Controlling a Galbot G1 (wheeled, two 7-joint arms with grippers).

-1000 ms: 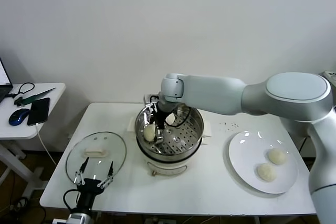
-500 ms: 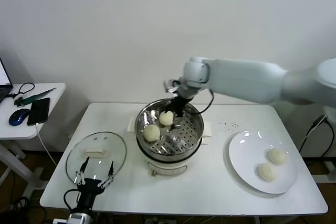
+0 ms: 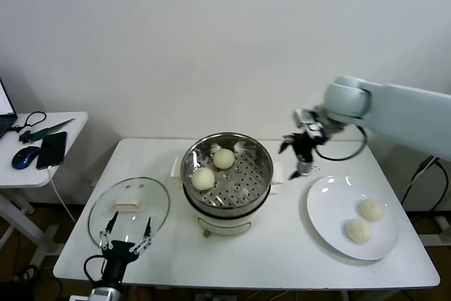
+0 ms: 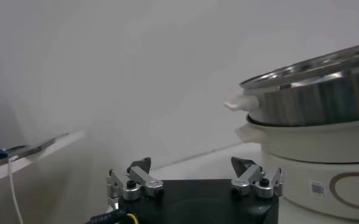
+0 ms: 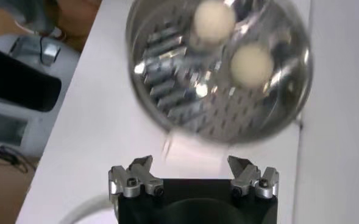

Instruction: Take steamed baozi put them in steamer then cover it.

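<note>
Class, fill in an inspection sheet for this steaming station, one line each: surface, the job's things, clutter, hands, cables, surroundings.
Surface: white table, bare at the front edge.
Job's things: steamer mid-table, uncovered, holding two buns; two more buns on the plate to its right; glass lid lying flat to its left.
Clutter: small dark specks behind the plate.
Hands: right hand open and empty, in the air between steamer and plate; left hand open and empty, at the lid's near edge.
Cables: black loop at the right wrist; white cord hanging from the side table.
Surroundings: side table with mouse, phone; plain white wall.
</note>
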